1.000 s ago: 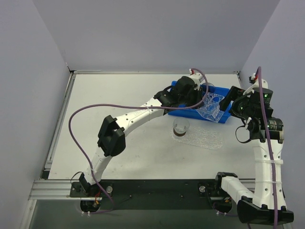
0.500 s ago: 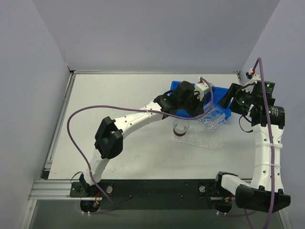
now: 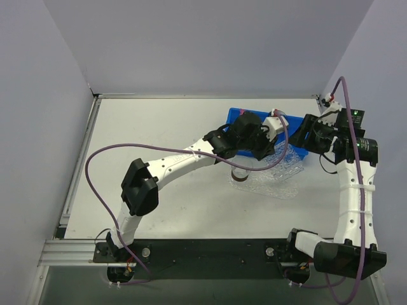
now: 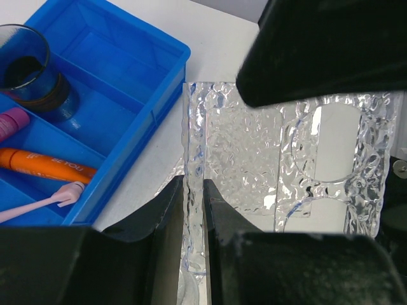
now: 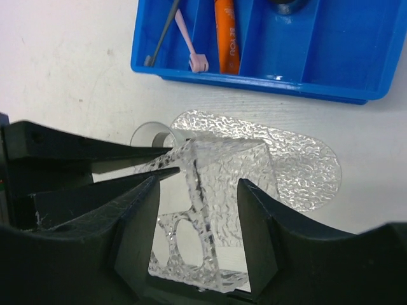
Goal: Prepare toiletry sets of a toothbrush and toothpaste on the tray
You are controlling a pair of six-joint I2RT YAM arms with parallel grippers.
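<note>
While I am watching both wrist feeds, left end effector (image 4: 193, 190): jaws narrow, pinching the edge of a clear bumpy plastic insert with round cut-outs (image 4: 248, 159), which it is holding on edge.
Right end effector (image 5: 198, 190): fingers are standing apart, straddling the same insert, with a gap showing on one side.
Tray: the flat clear bumpy plastic tray with rounded ends (image 5: 305, 171) is lying on the white surface (image 5: 63, 63), just beside the blue compartmented plastic bin (image 5: 331, 57).
Toothbrush: the thin pale lilac-pink toothbrush (image 5: 184, 38) is lying in the bin.
Toothpaste: the orange soft tube (image 5: 227, 35) is lying beside the brush; the magenta-pink tube (image 4: 9, 121) is sitting nearby in the bin.
</note>
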